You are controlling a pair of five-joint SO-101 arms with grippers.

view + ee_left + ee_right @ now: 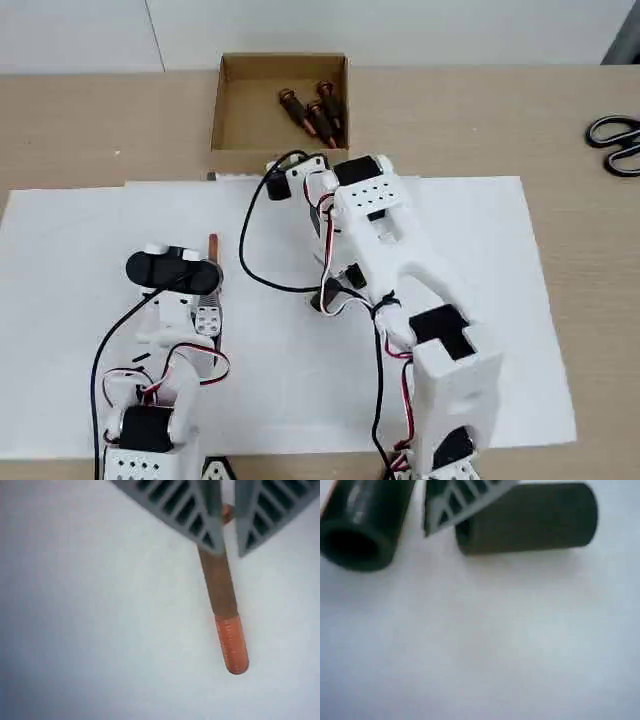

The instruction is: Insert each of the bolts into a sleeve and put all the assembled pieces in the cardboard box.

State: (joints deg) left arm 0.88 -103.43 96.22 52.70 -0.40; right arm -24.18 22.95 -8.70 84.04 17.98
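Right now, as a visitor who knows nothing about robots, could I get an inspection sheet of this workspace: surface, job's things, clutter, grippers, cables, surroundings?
Surface: wooden table with a white paper sheet under both arms.
Job's things: cardboard box holding assembled pieces; one bolt; a dark sleeve and a second sleeve lying on the paper.
Clutter: scissors at the table's edge.
Grippers: left gripper slightly open over the bolt; right gripper at the sleeves, near the box.
Cables: black and red-white cables loop along both arms.
Surroundings: pale surface behind the table.
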